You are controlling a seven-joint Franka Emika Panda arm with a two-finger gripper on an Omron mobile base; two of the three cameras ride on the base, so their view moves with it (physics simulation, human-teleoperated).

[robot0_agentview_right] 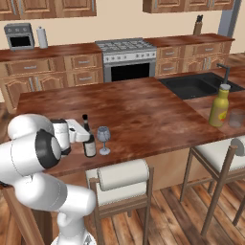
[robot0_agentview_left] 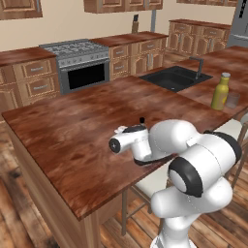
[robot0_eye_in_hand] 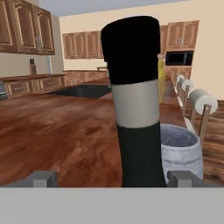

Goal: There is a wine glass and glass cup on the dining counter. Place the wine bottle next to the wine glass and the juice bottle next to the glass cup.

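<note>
A: Gripper (robot0_eye_in_hand: pixel 111 178) spread wide, grey tips either side of the wine bottle (robot0_eye_in_hand: pixel 135 105), not pinching it.

B: Bottle's upright on the dining counter (robot0_agentview_right: pixel 143 115), just beside the wine glass (robot0_agentview_right: pixel 103 139).

A: Juice bottle (robot0_agentview_right: pixel 219 105) far right, glass cup (robot0_agentview_right: pixel 236 117) beside it, faint.

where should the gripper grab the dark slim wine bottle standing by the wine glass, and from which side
Probably the straight body of the dark slim wine bottle, below the narrow neck, approached level from the robot's side. It stands upright, and the clear stemmed wine glass stands close on its far side, so the open gripper avoids it.
</note>
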